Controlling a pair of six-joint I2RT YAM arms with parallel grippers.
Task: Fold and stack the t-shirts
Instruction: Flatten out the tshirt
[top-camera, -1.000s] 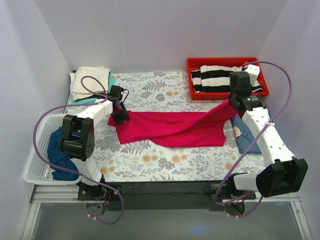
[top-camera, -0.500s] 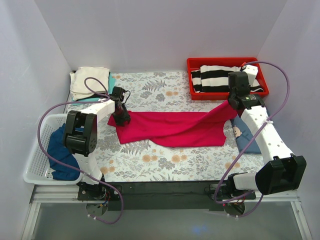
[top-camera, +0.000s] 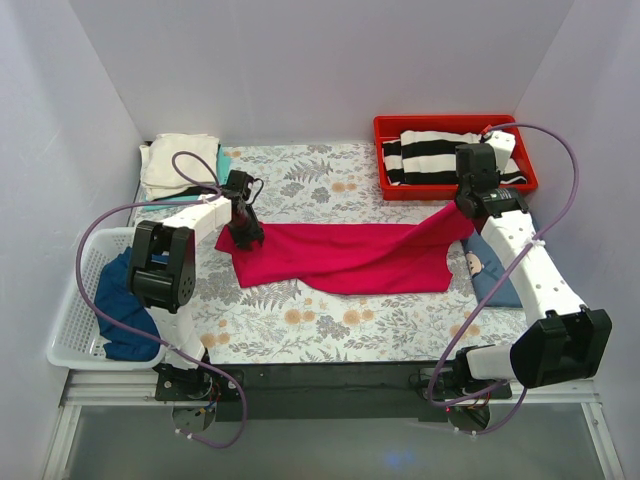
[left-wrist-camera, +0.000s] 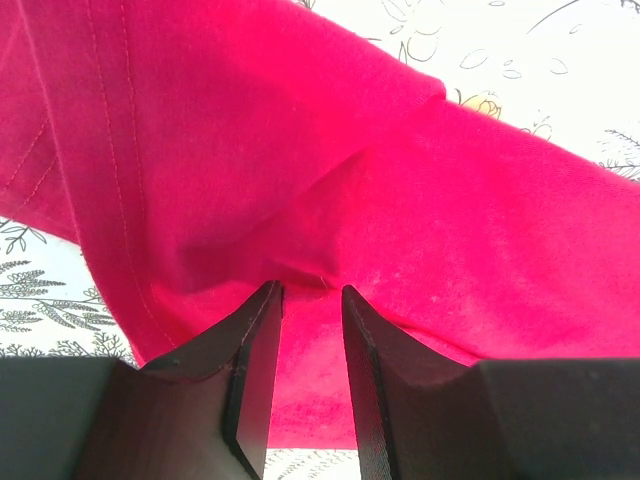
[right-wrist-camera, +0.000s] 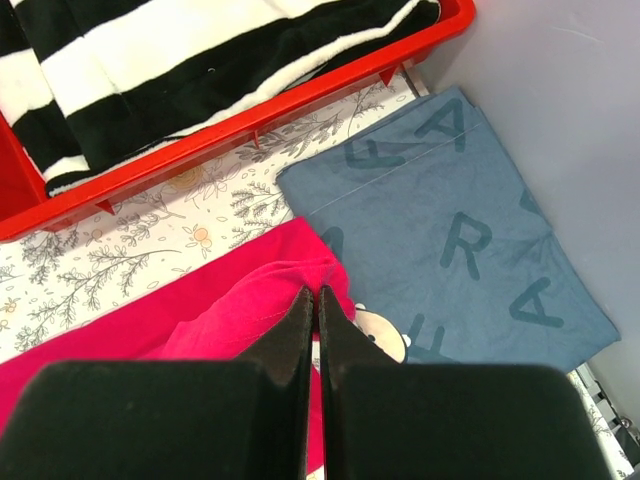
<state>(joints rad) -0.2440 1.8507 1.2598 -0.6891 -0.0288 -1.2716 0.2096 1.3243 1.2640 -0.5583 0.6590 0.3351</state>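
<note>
The crimson-red t-shirt (top-camera: 350, 255) lies spread across the middle of the table. My right gripper (top-camera: 470, 208) is shut on its right corner and holds it lifted; the right wrist view shows the jaws (right-wrist-camera: 317, 292) pinching the red hem (right-wrist-camera: 240, 305). My left gripper (top-camera: 243, 230) is at the shirt's left end. In the left wrist view its jaws (left-wrist-camera: 310, 288) stand a narrow gap apart with their tips pressed on the red cloth (left-wrist-camera: 330, 160), which puckers there. A cream tee (top-camera: 180, 160) lies folded on a teal one (top-camera: 223, 165) at the back left.
A white basket (top-camera: 70, 330) at the left holds a navy-blue shirt (top-camera: 115, 305). A red tray (top-camera: 455, 122) at the back right holds striped black-and-white cloth (top-camera: 430, 155). A blue-grey printed shirt (top-camera: 497, 278) lies by the right wall, also in the right wrist view (right-wrist-camera: 460, 240).
My left gripper has barely moved at the red shirt's left end. My right gripper has stayed nearly still, holding the lifted corner.
</note>
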